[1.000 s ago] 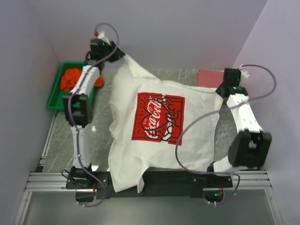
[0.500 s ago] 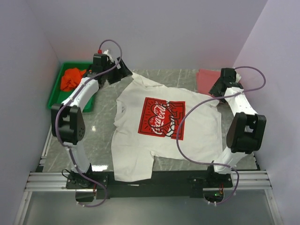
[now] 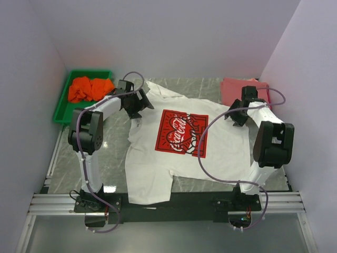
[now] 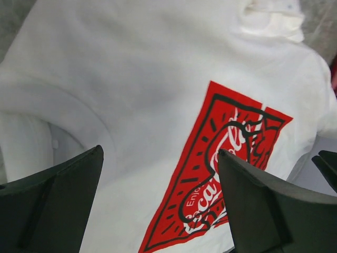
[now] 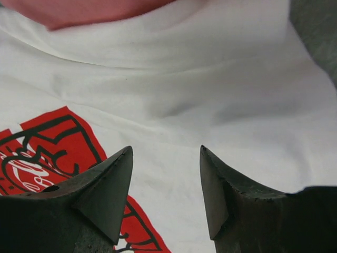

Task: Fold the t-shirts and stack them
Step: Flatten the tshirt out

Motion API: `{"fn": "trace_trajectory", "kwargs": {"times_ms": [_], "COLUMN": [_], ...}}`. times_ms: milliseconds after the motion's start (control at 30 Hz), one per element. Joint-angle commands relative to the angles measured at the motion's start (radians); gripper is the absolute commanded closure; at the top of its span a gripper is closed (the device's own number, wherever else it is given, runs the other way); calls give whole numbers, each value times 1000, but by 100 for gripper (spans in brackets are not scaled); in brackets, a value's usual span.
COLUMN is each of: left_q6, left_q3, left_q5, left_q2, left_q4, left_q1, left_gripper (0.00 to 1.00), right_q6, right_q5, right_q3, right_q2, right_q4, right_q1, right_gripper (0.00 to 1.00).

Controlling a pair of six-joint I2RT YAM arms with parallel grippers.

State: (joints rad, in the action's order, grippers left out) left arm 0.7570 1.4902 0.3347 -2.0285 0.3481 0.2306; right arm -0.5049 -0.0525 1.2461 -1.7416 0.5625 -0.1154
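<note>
The white t-shirt (image 3: 158, 168) lies spread face up on the table, its red square print (image 3: 181, 133) in the middle and one sleeve hanging over the near edge. My left gripper (image 3: 139, 103) hovers open over the shirt's left shoulder; the left wrist view has white cloth (image 4: 131, 79) and the print (image 4: 226, 158) below the gripper (image 4: 160, 151), nothing between the jaws. My right gripper (image 3: 235, 114) is open above the back corner of the shirt's hem; in its wrist view the gripper (image 5: 166, 150) is empty over the white cloth (image 5: 210, 95). An orange t-shirt (image 3: 90, 88) lies crumpled in the tray. A salmon-pink t-shirt (image 3: 239, 85) lies folded at the back right.
The green plastic tray (image 3: 59, 112) stands at the back left against the wall. Walls close in the table on the left, back and right. Cables loop from both arms over the shirt. The salmon-pink cloth (image 5: 79, 10) shows just beyond the white shirt's edge.
Both grippers opened and let go of the white t-shirt, which dropped from hanging stretched to lying flat. Both arms came down and inward, the left over a shoulder, the right over the back corner of the hem.
</note>
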Motion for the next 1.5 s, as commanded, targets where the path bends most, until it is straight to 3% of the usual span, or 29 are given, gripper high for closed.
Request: {"fn": "trace_trajectory", "kwargs": {"times_ms": [0, 167, 433, 800, 933, 1200, 1467], "left_q6": [31, 56, -18, -165, -171, -124, -7], "left_q3": [-24, -56, 28, 418, 495, 224, -13], "left_q5": [6, 35, -57, -56, -60, -123, -63], "left_q2": [8, -28, -111, -326, -302, 0, 89], "left_q4": [-14, -58, 49, 135, 158, 121, 95], "left_q1": [1, -11, -77, -93, -93, -70, -45], "left_gripper": [5, 5, 5, 5, 5, 4, 5], "right_q6": [-14, -14, -17, -11, -1, 8, 0], "right_q5": [-70, -86, -76, -110, -133, -156, -171], "right_q3": [-1, 13, 50, 157, 203, 243, 191], "right_q2": [-39, -105, -176, -271, -279, -214, -185], "right_q4": [4, 22, 53, 111, 132, 137, 122], "right_q1": [14, 33, 57, 88, 106, 148, 186], "right_gripper": [40, 41, 41, 41, 41, 41, 41]}}
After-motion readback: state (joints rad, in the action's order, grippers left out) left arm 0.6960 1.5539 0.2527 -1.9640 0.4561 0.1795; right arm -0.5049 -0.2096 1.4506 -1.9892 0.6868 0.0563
